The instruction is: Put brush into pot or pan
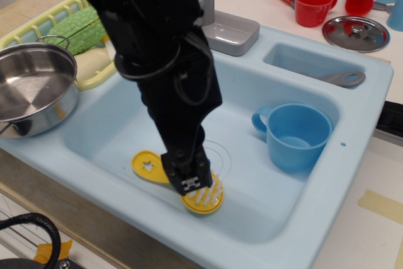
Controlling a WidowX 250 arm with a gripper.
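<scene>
No text, label, brand name or number can be read on anything in view. A small white patch is seen on the tip of the gripper (189, 184), but it is too small and blurred for any marking to be made out. A star-shaped cutout is seen in the handle of the brush (148, 166), the only sign present.
</scene>
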